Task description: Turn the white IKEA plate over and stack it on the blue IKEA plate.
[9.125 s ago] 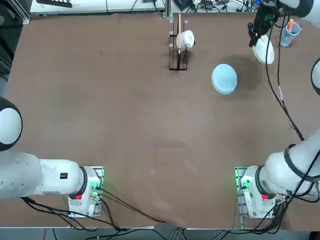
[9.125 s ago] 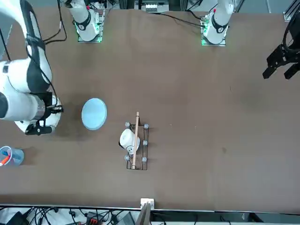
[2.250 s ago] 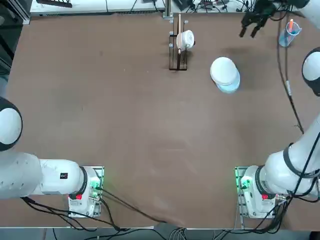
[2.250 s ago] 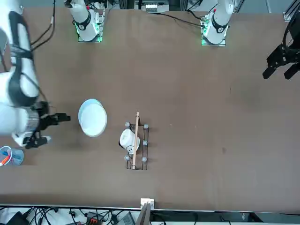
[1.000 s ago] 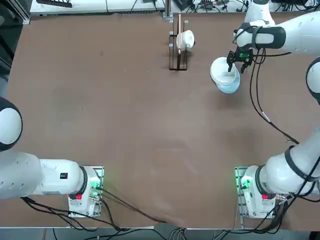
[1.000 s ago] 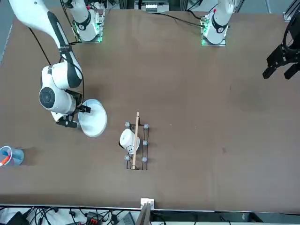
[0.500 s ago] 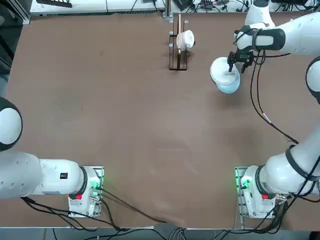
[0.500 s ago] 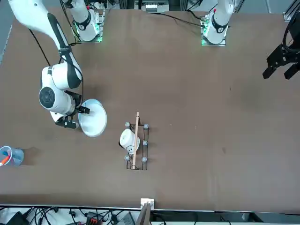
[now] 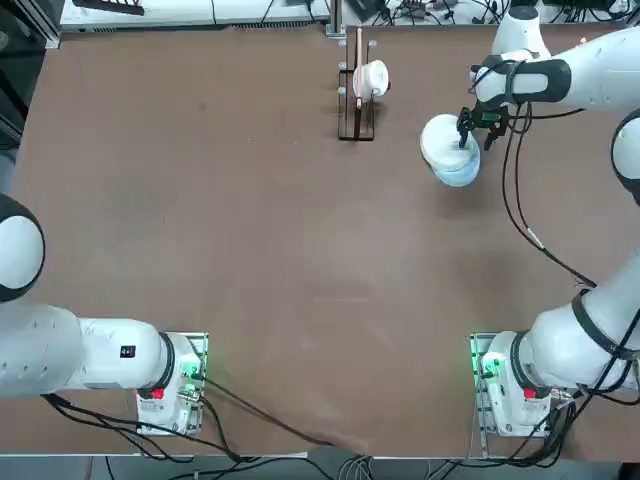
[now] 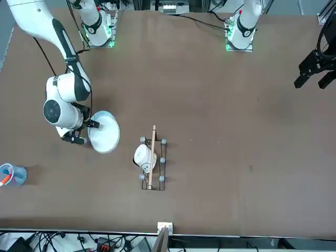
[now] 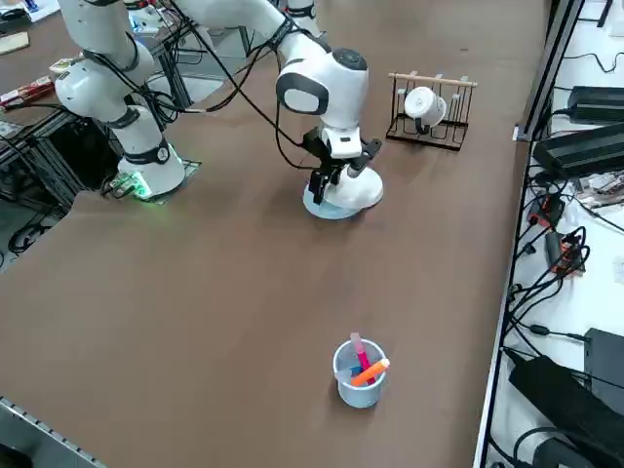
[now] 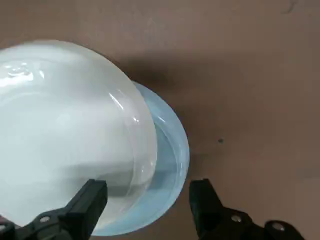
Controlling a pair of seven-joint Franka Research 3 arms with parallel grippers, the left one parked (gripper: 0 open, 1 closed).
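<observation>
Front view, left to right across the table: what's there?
Blue cup with pens → right gripper → white plate resting off-centre on the blue plate → wooden rack with white cup.

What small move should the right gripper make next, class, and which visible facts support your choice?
Probably a short nudge or regrip to centre the white IKEA plate. It lies on the blue IKEA plate but off-centre, leaving a blue crescent bare on one side. The right gripper is open, straddling the two rims at that exposed edge, so it seems placed to square up the stack.
</observation>
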